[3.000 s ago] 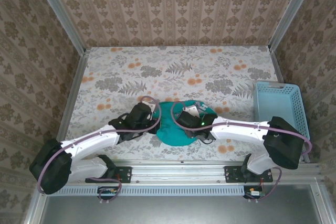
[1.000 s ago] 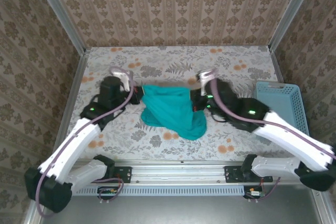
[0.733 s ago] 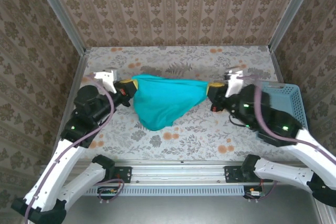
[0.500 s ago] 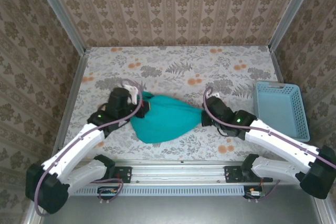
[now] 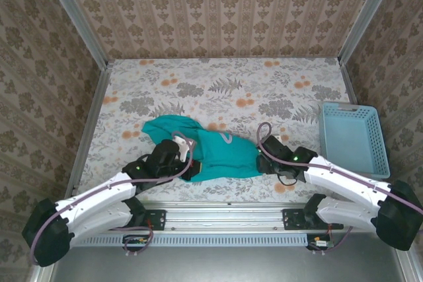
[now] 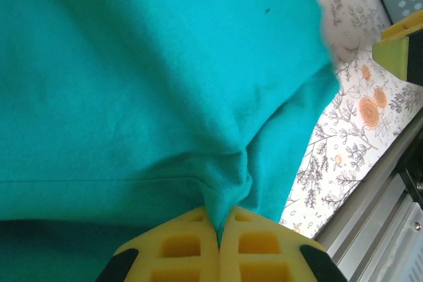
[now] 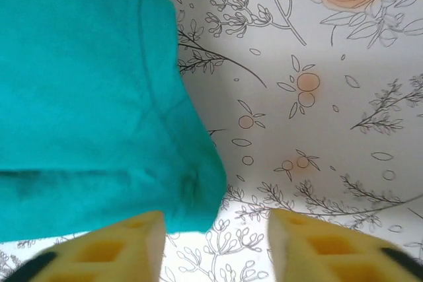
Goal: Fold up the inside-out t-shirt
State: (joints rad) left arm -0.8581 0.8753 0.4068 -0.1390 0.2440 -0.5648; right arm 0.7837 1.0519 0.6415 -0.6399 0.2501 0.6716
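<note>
Left jaws pinch soft teal t-shirt (image 6: 132, 84); right jaws gape beside its rounded corner.

Top external high behind, down over the table (image 5: 277, 84); both wrist views close, downward, on the same t-shirt (image 5: 225, 156).

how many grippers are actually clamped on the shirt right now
1: the left gripper is shut on a fold of the t-shirt near its front edge. The right gripper stands open at its right corner, pinching nothing.
</note>
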